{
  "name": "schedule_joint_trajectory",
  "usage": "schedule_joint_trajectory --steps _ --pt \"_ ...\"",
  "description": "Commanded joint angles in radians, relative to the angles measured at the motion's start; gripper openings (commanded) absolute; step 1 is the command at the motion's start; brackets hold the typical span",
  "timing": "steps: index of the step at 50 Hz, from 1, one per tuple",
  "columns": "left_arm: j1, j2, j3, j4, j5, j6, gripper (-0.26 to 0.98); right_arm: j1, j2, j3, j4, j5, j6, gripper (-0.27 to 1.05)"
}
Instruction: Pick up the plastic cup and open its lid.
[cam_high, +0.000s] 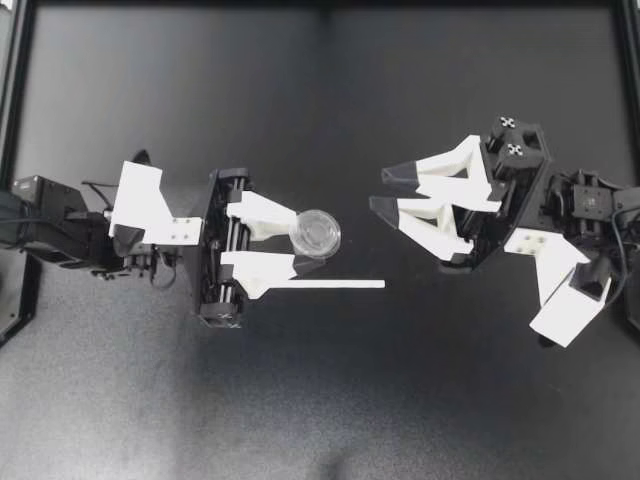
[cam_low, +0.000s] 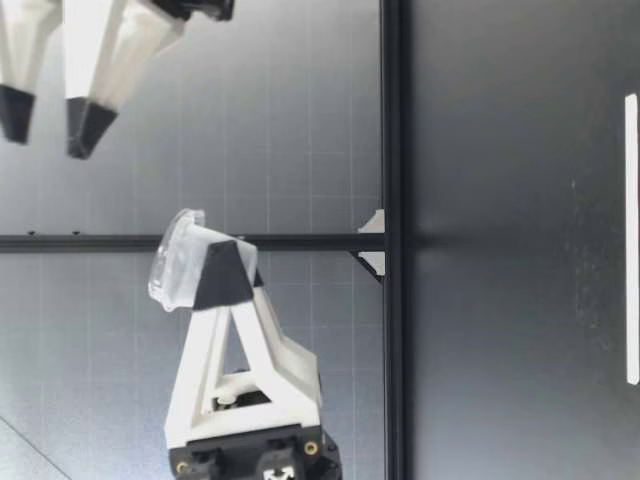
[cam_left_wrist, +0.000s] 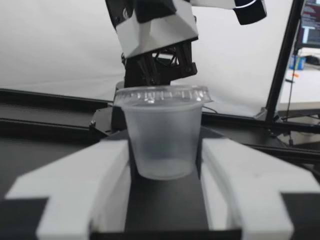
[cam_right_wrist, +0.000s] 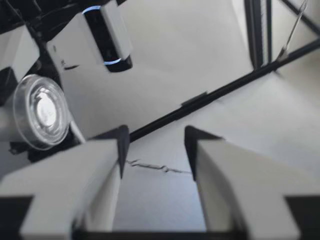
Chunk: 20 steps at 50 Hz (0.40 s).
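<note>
My left gripper (cam_high: 298, 243) is shut on a small clear plastic cup (cam_high: 316, 232) and holds it well above the table. In the left wrist view the cup (cam_left_wrist: 162, 140) sits between both white fingers (cam_left_wrist: 80, 185), with its clear lid (cam_left_wrist: 162, 94) still pressed on. In the low view the cup (cam_low: 180, 262) is tilted in that gripper (cam_low: 222, 275). My right gripper (cam_high: 380, 190) hangs open a short way from the cup, fingertips pointing at it, with nothing between them. The right wrist view has the lid (cam_right_wrist: 42, 112) ahead of and beside its gripper (cam_right_wrist: 155, 145). In the low view my right gripper (cam_low: 50, 120) hangs higher than the cup.
A thin white strip (cam_high: 330, 285) lies flat on the black table (cam_high: 320, 400) under the left gripper, also seen as the strip (cam_low: 631, 240) in the low view. Black frame rails (cam_low: 392, 150) run along the table's far edge.
</note>
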<state>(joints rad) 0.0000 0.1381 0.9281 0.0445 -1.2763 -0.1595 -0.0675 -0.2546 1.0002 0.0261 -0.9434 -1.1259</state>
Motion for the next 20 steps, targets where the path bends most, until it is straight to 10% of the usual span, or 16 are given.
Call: schedule_joint_trajectory --steps 1,20 --pt "-0.002 -0.026 -0.017 0.002 -0.005 0.003 0.21 -0.003 -0.017 -0.005 0.006 -0.002 0.052 0.52" --pt "-0.002 -0.038 -0.009 0.014 -0.005 0.018 0.21 0.017 -0.018 0.006 -0.002 0.035 0.439 0.52"
